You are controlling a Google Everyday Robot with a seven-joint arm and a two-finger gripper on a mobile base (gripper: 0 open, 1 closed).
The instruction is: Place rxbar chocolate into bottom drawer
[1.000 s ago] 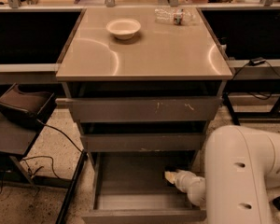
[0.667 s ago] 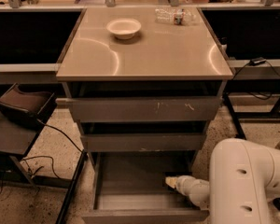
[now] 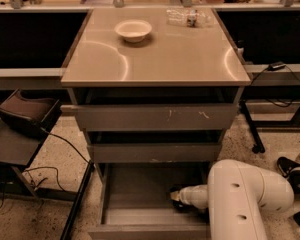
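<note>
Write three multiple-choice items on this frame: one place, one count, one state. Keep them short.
1. Where is the robot's white-armed gripper?
A. On the cabinet top
B. Over the floor left of the cabinet
C. Down in the wide grey metal bottom drawer

2. How many things stand or lie on the flat top of the grey metal cabinet?
A. None
B. Two
C. Four

3. What state is the bottom drawer in?
A. Pulled out
B. Shut flush
C. Taken out and lying on the floor

Answers:
1 C: the gripper sits low inside that drawer's tray, right of middle.
2 B: only a round white bowl and a clear plastic bottle are on the top.
3 A: the tray floor is exposed and its front stands well forward of the cabinet.
</note>
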